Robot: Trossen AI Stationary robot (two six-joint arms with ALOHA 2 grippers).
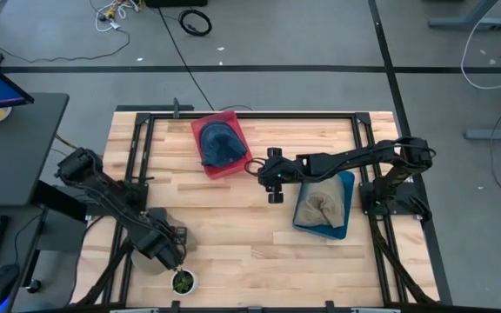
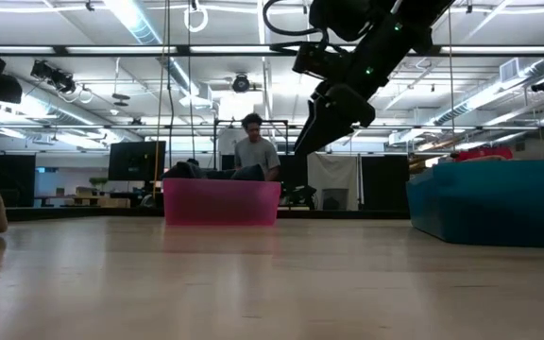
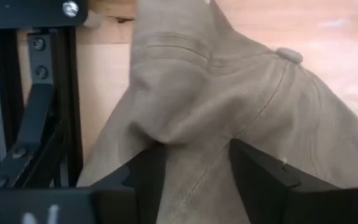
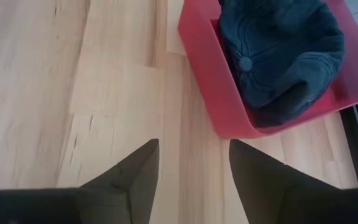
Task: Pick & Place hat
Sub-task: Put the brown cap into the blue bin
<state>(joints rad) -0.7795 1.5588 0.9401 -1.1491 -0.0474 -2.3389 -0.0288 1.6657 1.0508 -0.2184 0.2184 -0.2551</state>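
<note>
Your left gripper [image 3: 191, 171] is closing on tan hat [image 3: 241, 106] at the wood table [image 1: 233, 226] edge; right gripper [image 4: 191, 165] spread, empty, near red bin [image 1: 220, 143]. Person [image 2: 253, 146] seated behind.

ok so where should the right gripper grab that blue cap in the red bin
Probably the crown of the blue cap, near its top button, coming straight down from above. The cap lies slumped in the red bin, whose walls block a side approach, and the soft folds there give the open right gripper fabric to pinch.
</note>
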